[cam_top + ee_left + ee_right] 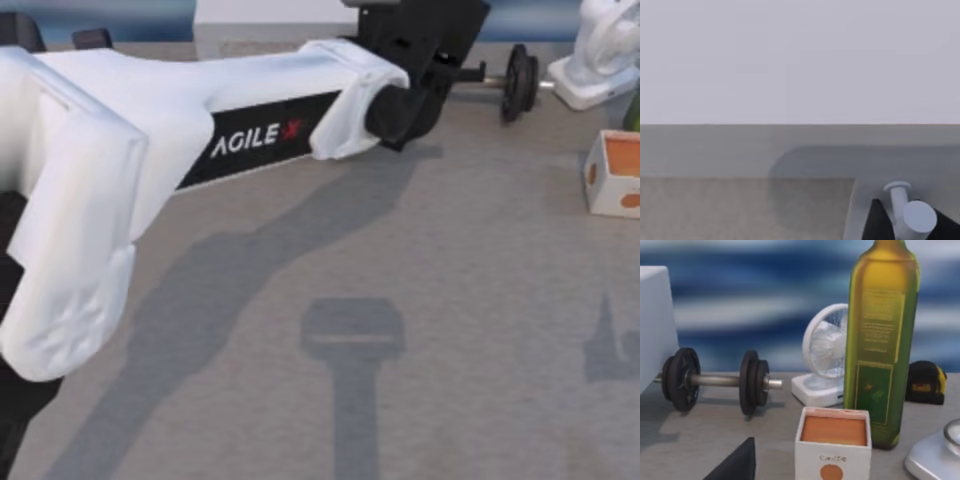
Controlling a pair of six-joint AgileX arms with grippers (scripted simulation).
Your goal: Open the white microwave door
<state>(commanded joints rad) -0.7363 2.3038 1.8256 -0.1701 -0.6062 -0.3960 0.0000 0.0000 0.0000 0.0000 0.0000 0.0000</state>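
The left arm [150,140] is stretched across the top view from the left edge toward the far middle, its black wrist end [425,50] set against the white microwave [275,15], of which only a strip is seen at the far edge. The left gripper is not made out in the top view; whether its fingers are spread or closed cannot be told. In the left wrist view a flat pale panel [800,60] fills the upper part, very near; whether it is the white microwave door cannot be told.

The right arm is not seen in the top view. Only a dark tip [735,465] is caught in the right wrist view, and its state cannot be told.

At the far right, a dumbbell [518,82], a white fan [600,55], an olive oil bottle [882,340] and an orange-topped box [612,172] are grouped. The table [450,300] in the middle and near side is left bare, crossed by shadows only.
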